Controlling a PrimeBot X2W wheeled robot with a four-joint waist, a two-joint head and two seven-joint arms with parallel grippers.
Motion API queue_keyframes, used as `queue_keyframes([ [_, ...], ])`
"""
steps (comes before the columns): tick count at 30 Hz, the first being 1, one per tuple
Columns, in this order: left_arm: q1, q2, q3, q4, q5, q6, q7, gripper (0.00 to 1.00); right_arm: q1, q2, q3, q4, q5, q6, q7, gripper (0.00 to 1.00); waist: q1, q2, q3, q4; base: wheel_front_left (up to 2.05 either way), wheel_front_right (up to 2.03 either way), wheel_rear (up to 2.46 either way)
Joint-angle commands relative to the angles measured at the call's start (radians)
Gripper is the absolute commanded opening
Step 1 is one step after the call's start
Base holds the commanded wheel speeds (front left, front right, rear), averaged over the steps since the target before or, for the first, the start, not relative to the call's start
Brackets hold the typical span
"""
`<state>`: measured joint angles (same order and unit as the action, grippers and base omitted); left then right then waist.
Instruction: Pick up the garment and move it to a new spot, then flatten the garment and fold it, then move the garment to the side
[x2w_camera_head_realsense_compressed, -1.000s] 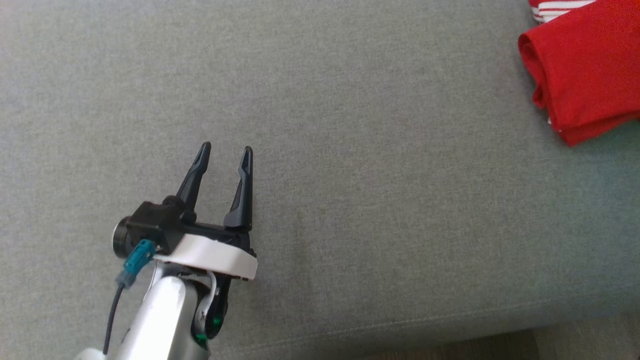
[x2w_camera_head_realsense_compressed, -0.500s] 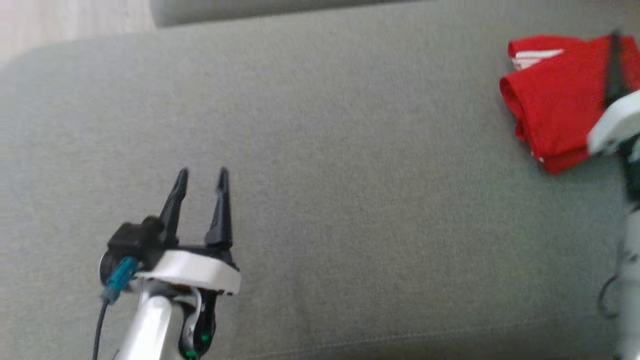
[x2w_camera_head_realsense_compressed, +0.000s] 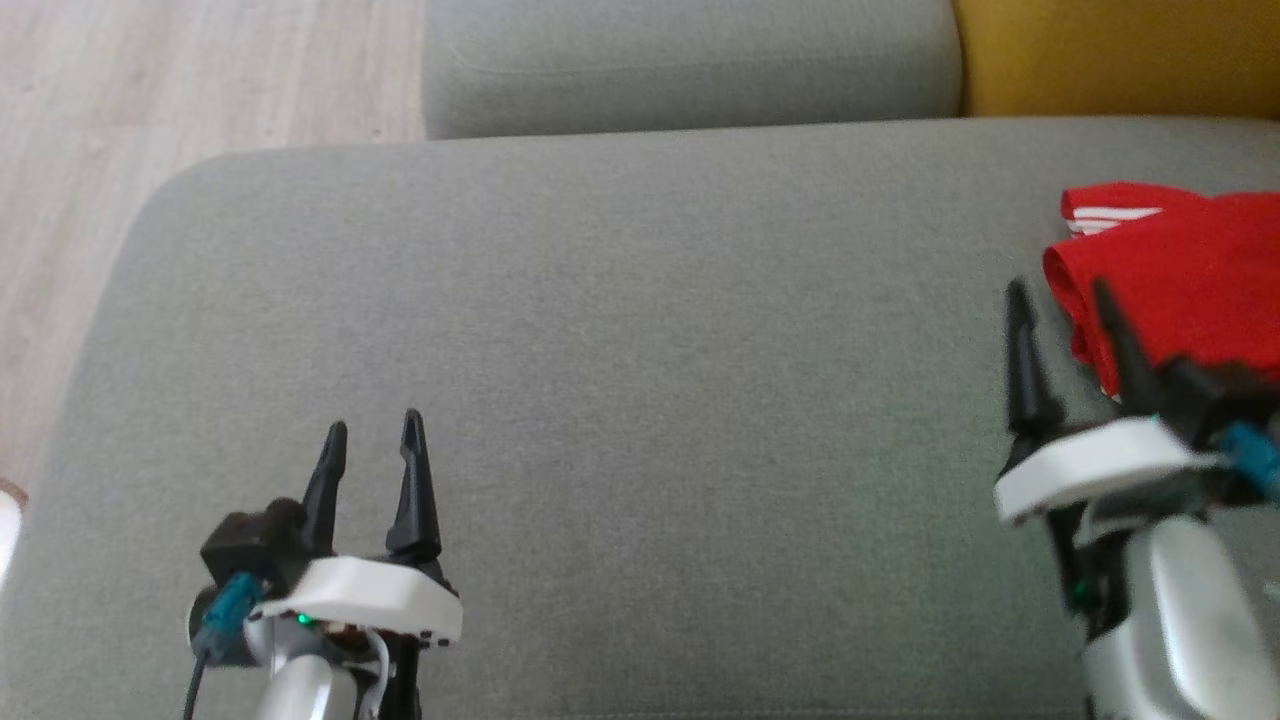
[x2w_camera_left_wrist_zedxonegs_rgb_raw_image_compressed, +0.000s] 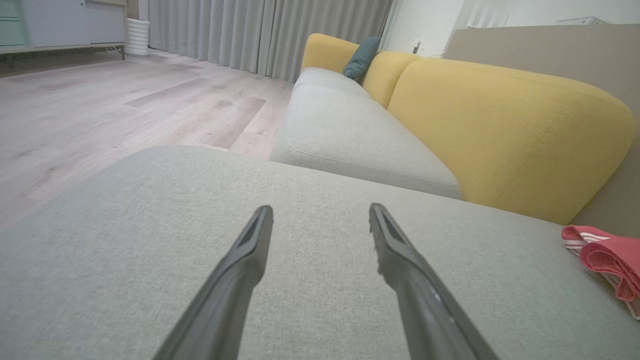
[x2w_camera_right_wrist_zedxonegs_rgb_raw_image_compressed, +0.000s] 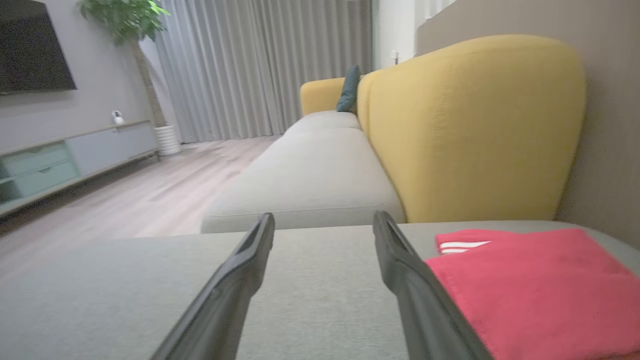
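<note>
Both jaws spread, empty, above the sofa cushion (x2w_camera_head_realsense_compressed: 640, 330).
Folded red garment (x2w_camera_head_realsense_compressed: 1190, 280) lies at three o'clock, just beside the right gripper (x2w_camera_head_realsense_compressed: 1058, 290), seemingly untouched; left gripper (x2w_camera_head_realsense_compressed: 375, 422) hovers at seven o'clock.

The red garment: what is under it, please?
The red garment lies folded on the grey seat cushion, whose fabric shows beside it. What its folds cover, underneath or inside, cannot be seen.

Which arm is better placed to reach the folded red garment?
Probably the right: the right pincer sits open beside the red garment, while the left pincer is far across the grey cushion.
</note>
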<state>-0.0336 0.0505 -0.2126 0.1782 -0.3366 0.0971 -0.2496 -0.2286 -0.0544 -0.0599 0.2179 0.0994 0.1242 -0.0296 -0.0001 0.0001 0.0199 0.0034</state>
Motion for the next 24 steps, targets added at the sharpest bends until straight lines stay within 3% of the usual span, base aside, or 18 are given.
queue_keyframes([
  [1, -0.028, 0.000, 0.031, -0.021, 0.000, 0.007, -0.012, 1.00, -0.006, 0.003, 0.051, -0.035, 0.041, 0.007, -0.030, 1.00, 0.0001, -0.0001, -0.015, 0.015, 0.00, 0.00, 0.00],
  [11, -0.032, 0.000, 0.017, 0.046, 0.008, 0.005, -0.012, 1.00, 0.099, 0.004, 0.109, 0.042, 0.095, 0.007, -0.169, 1.00, 0.0001, -0.0001, -0.030, 0.038, 0.00, 0.00, 0.00],
  [24, -0.054, 0.000, 0.004, 0.086, 0.006, 0.011, -0.012, 1.00, 0.119, 0.004, 0.111, 0.085, 0.064, 0.007, -0.205, 1.00, 0.0001, -0.0001, -0.035, 0.023, 0.00, 0.00, 0.00],
])
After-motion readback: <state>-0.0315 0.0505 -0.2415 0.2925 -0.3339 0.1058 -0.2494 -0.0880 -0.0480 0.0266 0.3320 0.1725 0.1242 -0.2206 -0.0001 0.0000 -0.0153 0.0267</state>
